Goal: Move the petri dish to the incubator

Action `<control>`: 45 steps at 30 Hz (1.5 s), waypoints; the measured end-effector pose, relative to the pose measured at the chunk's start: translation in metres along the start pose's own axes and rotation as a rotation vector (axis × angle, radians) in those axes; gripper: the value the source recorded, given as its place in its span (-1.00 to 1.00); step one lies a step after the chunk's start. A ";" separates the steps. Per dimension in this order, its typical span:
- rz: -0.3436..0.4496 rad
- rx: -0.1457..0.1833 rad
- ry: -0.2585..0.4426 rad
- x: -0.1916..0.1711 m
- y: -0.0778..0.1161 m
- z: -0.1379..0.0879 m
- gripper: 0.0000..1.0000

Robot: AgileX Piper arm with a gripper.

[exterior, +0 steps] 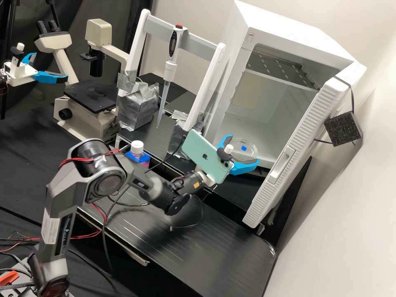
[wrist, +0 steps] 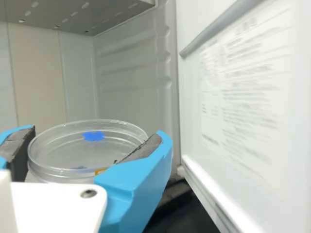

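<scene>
Gripper (exterior: 244, 148) closed on petri dish (wrist: 87, 150), one finger each side, dish roughly level between them, at the mouth of the incubator (exterior: 237, 70). Pick done, carry looks mostly done; can't tell if the dish is past the lower lip. Left to do, by my read: go in, set down, let go, back out. Edges and room, from the high view's left: bottle (exterior: 137, 147) left of gripper, near the forearm, so watch it on the way out. Pipette stand (exterior: 206, 86) next, upright between bottle and incubator; it limits swing on that side. Ahead of gripper, open cavity, the main room to move. Above and ahead, metal shelf (exterior: 284, 68), enough gap under it, I'd judge. Right of gripper, door (exterior: 313, 119) swung open; its inner face bounds that side, so a straight push beats a sideways one.
</scene>
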 end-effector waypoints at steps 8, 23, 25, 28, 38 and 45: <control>-0.090 0.007 0.019 0.055 -0.012 0.008 -1.00; -0.194 0.009 0.022 0.110 -0.034 0.016 -1.00; -0.208 -0.001 0.018 0.114 -0.038 0.014 -1.00; -0.220 -0.009 0.026 0.118 -0.040 0.010 -1.00; -0.259 0.004 0.013 0.126 -0.059 0.009 -1.00; -0.279 -0.010 0.006 0.126 -0.065 0.012 -1.00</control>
